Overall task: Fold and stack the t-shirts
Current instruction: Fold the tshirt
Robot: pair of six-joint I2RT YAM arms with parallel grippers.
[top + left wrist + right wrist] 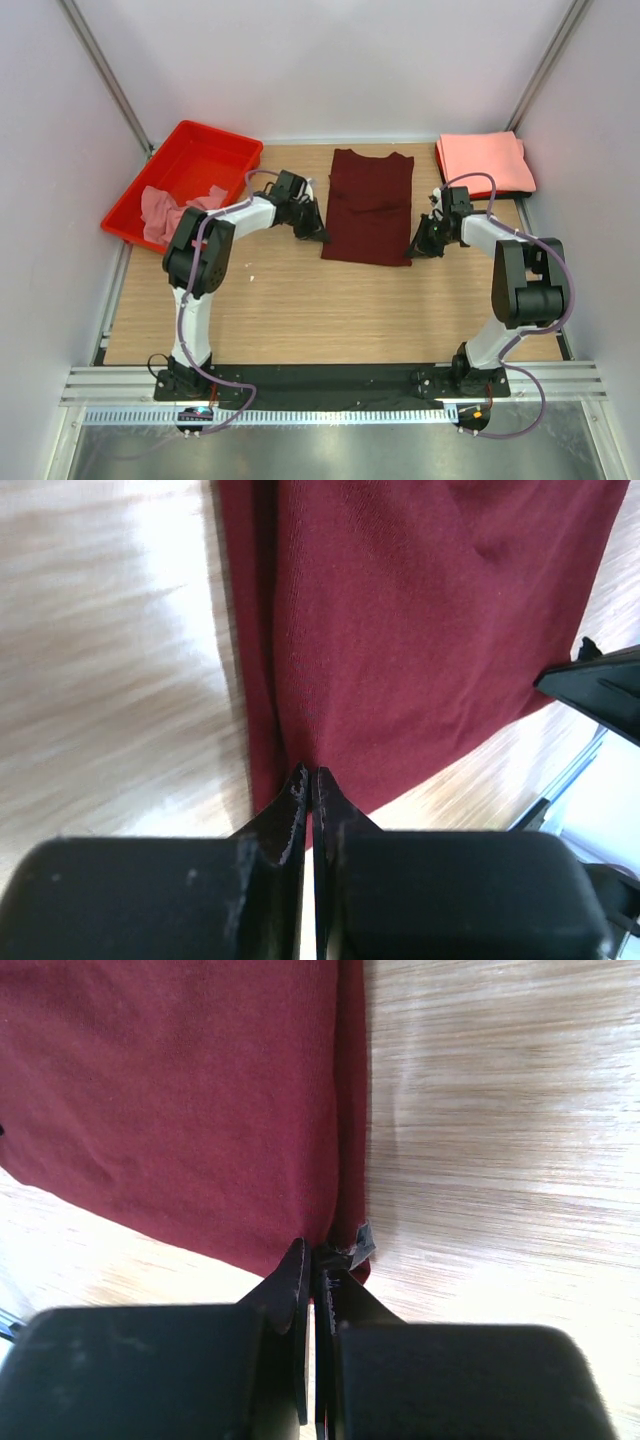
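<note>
A dark maroon t-shirt (pixel 368 205) lies flat in a long folded strip at the table's middle. My left gripper (pixel 318 232) is at the shirt's near left corner. In the left wrist view the gripper (pixel 311 772) is shut, with the hem of the maroon cloth (pixel 420 630) at its tips. My right gripper (pixel 415 248) is at the near right corner. In the right wrist view it (pixel 318 1252) is shut on the hem of the maroon cloth (pixel 180 1090), beside a small grey tag (pixel 362 1242). A folded salmon-pink t-shirt (pixel 485 163) lies at the back right.
A red plastic tray (pixel 222 133) stands at the back left and holds a crumpled dusty pink t-shirt (pixel 165 210). Bare wooden table (pixel 300 300) lies between the shirt and the arm bases. White walls close in both sides.
</note>
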